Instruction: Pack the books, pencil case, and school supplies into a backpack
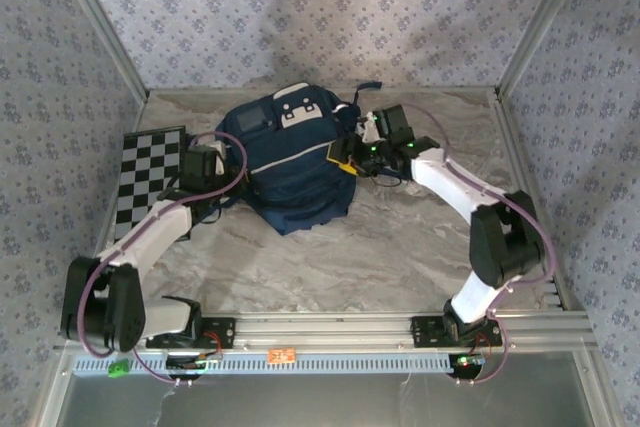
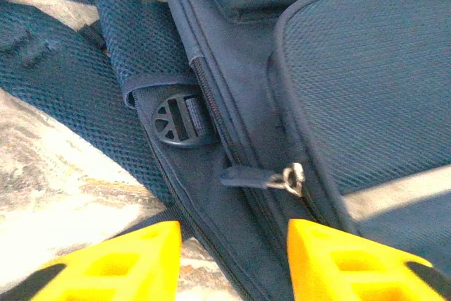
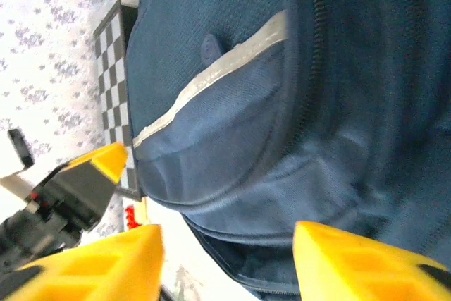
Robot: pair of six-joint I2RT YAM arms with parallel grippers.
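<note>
The navy backpack (image 1: 285,172) lies on the far middle of the table (image 1: 400,247), with a checkered board (image 1: 150,172) to its left. The left gripper (image 2: 232,244) at the bag's left side and the right gripper (image 3: 227,237) at its right side both have their yellow jaws parted, gripping nothing.

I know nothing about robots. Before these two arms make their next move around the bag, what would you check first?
1. Left gripper free: ok, its jaws stand apart with nothing pinched.
2. Right gripper free: ok, its jaws stand apart and the backpack lies beyond them.
3. Zipper closed: cannot tell. The track by the zipper pull looks shut, but the rest is hidden.
4. Everything packed inside: cannot tell, because the inside is hidden.
5. Backpack resting on the table: ok.
</note>
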